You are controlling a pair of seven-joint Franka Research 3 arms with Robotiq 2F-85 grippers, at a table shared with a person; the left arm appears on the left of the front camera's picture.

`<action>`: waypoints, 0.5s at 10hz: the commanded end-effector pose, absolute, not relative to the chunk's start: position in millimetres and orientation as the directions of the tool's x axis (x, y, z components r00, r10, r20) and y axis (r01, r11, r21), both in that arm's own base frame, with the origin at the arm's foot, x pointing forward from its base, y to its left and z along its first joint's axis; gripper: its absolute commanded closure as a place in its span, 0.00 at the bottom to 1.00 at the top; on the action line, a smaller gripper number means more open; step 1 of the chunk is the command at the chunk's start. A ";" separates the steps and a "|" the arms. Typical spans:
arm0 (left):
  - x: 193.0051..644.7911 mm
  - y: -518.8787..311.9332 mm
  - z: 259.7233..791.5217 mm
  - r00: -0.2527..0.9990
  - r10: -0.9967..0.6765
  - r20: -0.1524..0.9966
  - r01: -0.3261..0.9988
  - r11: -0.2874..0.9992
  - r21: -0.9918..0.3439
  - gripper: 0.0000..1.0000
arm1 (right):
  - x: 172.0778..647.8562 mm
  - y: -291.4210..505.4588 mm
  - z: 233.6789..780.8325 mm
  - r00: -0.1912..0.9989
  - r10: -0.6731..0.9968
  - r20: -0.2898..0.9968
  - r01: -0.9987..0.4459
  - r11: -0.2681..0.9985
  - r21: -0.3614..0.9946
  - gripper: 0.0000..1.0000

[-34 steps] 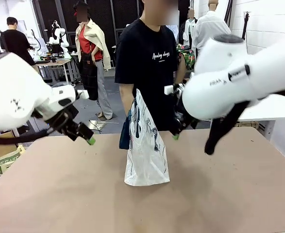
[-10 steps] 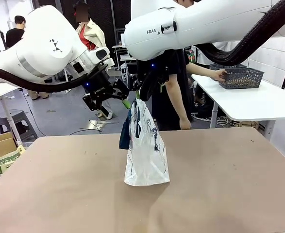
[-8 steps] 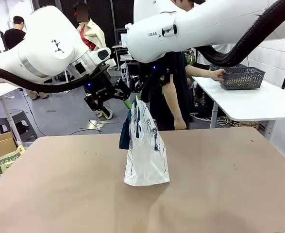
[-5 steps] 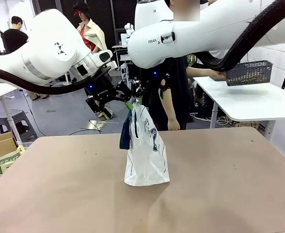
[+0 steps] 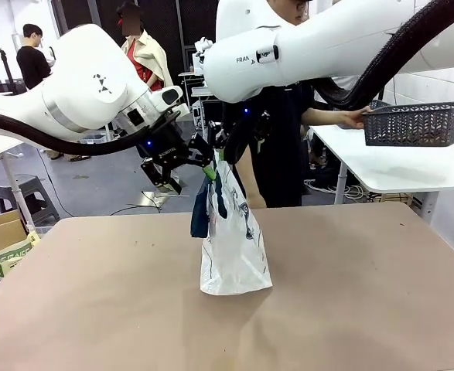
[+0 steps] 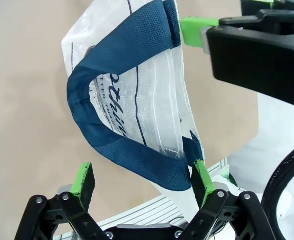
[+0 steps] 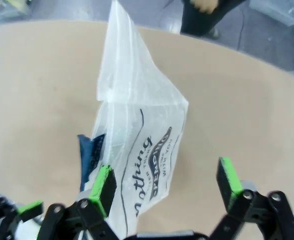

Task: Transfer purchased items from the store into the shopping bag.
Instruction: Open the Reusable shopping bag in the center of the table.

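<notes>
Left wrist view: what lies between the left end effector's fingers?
The dark navy handle of the shopping bag hangs between the green pads of the open left end effector, in the left wrist view.

The front camera stands high on the robot's side of the table (image 5: 350, 309) and looks down at a slant across it toward the person (image 5: 287, 166) at 12 o'clock. It is the farthest camera, so the whole shopping bag (image 5: 234, 247) stands near the middle of its picture. The left wrist camera sits just behind the left gripper (image 6: 141, 175) and looks down along the fingers, very near to the bag's navy handle (image 6: 126, 152) (the weave of the cloth is visible). The right wrist camera, behind the right gripper (image 7: 167, 176), also looks down, from somewhat farther. Both wrist views share the bag's top and the table surface. The left view has a pad (image 6: 192, 26) of the right gripper at 1 o'clock, and the right view has a pad (image 7: 29, 207) of the left gripper at 8 o'clock.
</notes>
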State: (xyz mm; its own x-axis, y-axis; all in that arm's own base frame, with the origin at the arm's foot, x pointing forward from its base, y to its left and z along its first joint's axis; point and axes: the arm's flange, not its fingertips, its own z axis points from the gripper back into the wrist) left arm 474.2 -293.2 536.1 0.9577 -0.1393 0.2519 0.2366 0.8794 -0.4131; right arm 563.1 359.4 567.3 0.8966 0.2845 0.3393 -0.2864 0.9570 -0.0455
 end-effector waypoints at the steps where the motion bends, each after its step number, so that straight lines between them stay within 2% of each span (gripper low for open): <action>1: 474.2 -291.5 534.3 0.956 -0.132 0.261 0.237 0.873 -0.426 0.00 | 559.6 362.0 577.5 0.888 0.259 0.381 -0.270 0.963 -0.024 0.00; 5: 472.6 -287.7 521.9 0.965 -0.117 0.237 0.211 0.881 -0.423 0.00 | 559.9 368.9 578.4 0.884 0.271 0.381 -0.289 0.957 -0.010 0.00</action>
State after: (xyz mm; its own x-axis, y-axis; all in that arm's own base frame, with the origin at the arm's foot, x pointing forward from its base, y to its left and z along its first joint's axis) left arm 474.1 -291.0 526.7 0.9616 -0.1373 0.2375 0.2272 0.8836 -0.4094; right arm 557.9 368.7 585.0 0.8772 0.2902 0.3825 -0.3017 0.9529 -0.0312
